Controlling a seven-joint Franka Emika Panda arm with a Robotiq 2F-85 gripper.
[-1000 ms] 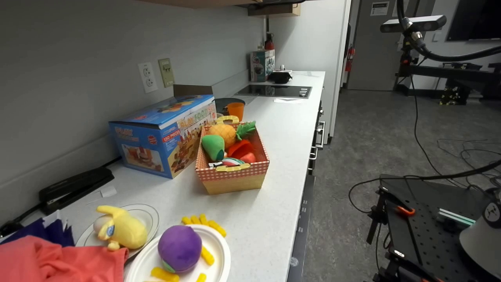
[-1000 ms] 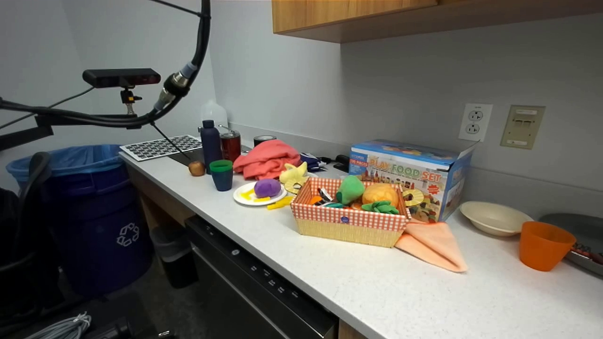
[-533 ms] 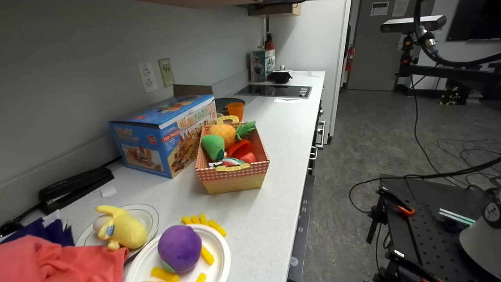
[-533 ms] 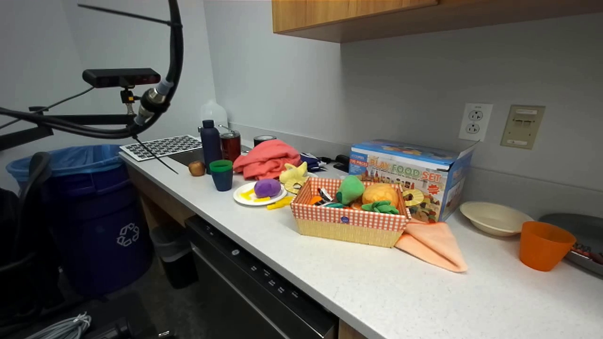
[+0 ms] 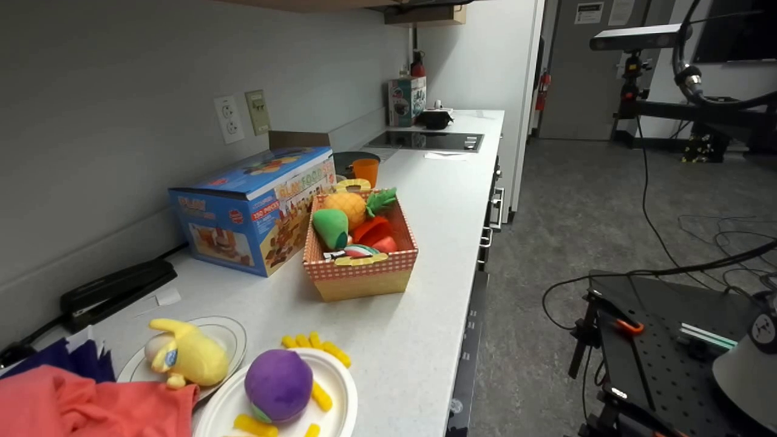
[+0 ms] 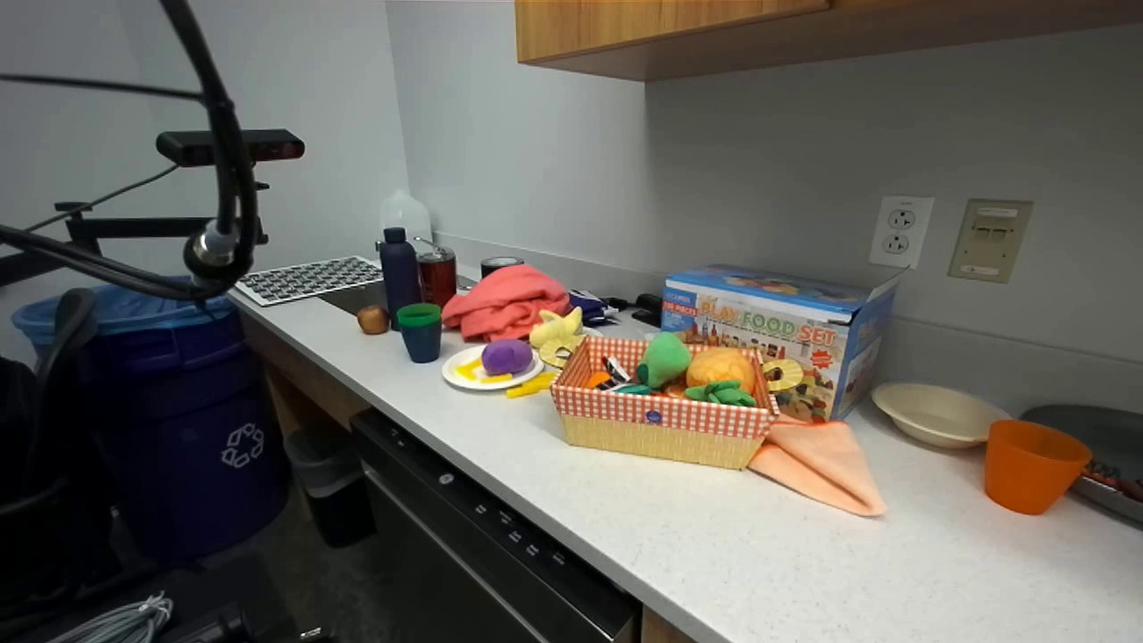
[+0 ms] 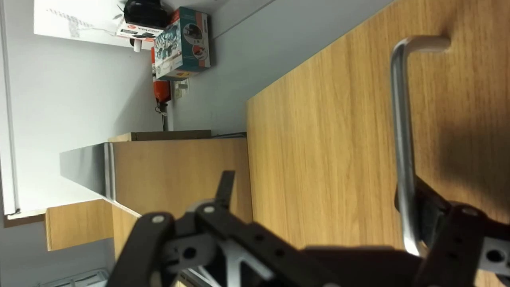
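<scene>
My gripper (image 7: 314, 186) is open in the wrist view, its fingers spread wide with nothing held between them. A metal bar handle (image 7: 401, 119) stands on a wooden cabinet door (image 7: 314, 143). The finger on the right of the view lies partly behind the handle's lower part; whether it touches the bar I cannot tell. The other finger stands at the left, near the door's edge. The gripper is outside both exterior views; only arm cables show there (image 5: 691, 79) (image 6: 214, 246). In an exterior view, part of a wooden wall cabinet (image 6: 679, 45) shows above the counter.
Below, the counter (image 6: 571, 482) bears a checked basket (image 6: 665, 438) of plush food, a play food box (image 6: 768, 313), a white plate (image 6: 460, 379) with a purple plush, and an orange cup (image 6: 1031, 469). The wrist view also shows a teal box (image 7: 195, 38) and another cabinet (image 7: 175, 171).
The arm's cables have moved right in one exterior view and left and lower in another. The things on the counter have not moved.
</scene>
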